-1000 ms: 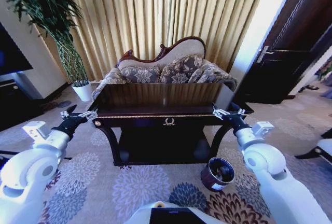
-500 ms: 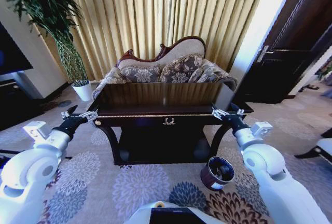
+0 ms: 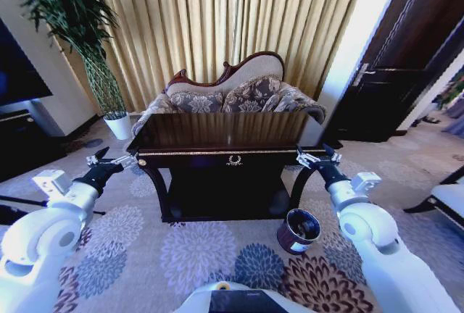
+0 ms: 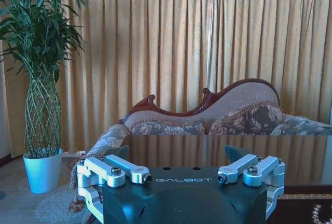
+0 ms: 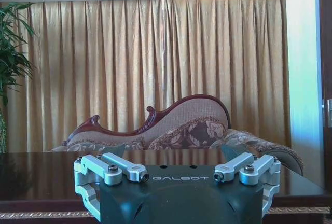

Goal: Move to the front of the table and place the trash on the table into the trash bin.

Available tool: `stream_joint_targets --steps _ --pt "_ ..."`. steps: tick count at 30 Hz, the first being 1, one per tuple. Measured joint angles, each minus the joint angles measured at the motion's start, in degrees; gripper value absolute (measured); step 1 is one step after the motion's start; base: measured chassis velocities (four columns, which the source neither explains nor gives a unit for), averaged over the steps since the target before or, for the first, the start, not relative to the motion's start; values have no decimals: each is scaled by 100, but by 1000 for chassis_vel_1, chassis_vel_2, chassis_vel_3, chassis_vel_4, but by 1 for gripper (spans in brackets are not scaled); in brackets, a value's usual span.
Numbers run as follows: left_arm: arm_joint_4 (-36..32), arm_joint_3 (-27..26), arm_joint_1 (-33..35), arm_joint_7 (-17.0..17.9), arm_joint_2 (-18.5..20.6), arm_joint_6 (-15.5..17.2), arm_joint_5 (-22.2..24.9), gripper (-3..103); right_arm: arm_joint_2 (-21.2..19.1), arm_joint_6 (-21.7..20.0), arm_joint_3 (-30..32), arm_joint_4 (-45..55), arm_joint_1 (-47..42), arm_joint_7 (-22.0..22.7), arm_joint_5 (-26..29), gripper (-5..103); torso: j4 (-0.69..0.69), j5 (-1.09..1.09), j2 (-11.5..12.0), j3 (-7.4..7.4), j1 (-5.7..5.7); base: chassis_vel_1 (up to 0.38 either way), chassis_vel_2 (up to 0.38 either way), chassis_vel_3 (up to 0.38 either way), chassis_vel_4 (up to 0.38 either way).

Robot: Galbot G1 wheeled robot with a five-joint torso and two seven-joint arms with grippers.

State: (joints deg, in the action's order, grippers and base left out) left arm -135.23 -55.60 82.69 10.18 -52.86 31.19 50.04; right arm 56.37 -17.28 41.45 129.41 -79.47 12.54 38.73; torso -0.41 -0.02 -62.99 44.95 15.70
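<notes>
Left gripper (image 3: 110, 159), right gripper (image 3: 317, 157) apparently open.

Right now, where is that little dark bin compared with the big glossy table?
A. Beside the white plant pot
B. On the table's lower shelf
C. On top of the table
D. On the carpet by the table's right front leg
D: the trash bin stands on the flowered carpet, just outside the right front leg of the table.

gold pleated curtains (image 3: 217, 23) across the back wall, lit from behind. carved sofa (image 3: 232, 96) with floral cushions before them. tall potted plant (image 3: 80, 30) in a white pot at left, dark door (image 3: 406, 59) at right, floral carpet (image 3: 196, 255) underfoot.
</notes>
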Motion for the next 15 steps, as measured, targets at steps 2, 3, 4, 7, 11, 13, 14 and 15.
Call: stream_joint_targets --steps 2,3,4,7,11,13,14,15 --pt "-3 -1 3 0 -2 0 1 100 0 4 7 2 -9 0 0 100 0 0 0 0 0 124 -120 -121 118" --pt "-9 -1 7 0 -4 -1 1 100 0 8 16 3 -17 1 -1 100 -1 0 0 0 0 126 -125 -121 118" --pt "-21 -2 13 -1 -8 -1 2 100 1 17 36 9 -31 2 -1 100 -1 0 0 0 0 126 -122 -133 131" --pt "-34 -5 17 -2 -8 -3 5 100 1 31 64 29 -61 3 -1 100 -1 0 0 0 0 122 -125 -132 121" --pt "-53 -6 30 -3 -12 -4 9 100 7 42 96 52 -107 4 -1 100 -1 0 0 0 0 128 -135 -134 126" --pt "-56 -6 33 -3 -12 -4 9 100 9 44 101 56 -115 5 -1 100 -1 0 0 0 0 137 -151 -128 150" --pt "-64 -6 36 -3 -14 -5 9 100 12 50 117 68 -133 5 -1 100 -1 1 0 0 0 136 -157 -136 162" --pt "-64 -6 36 -3 -14 -5 9 100 12 50 117 68 -133 5 -1 100 -1 1 0 0 0 136 -157 -136 162"
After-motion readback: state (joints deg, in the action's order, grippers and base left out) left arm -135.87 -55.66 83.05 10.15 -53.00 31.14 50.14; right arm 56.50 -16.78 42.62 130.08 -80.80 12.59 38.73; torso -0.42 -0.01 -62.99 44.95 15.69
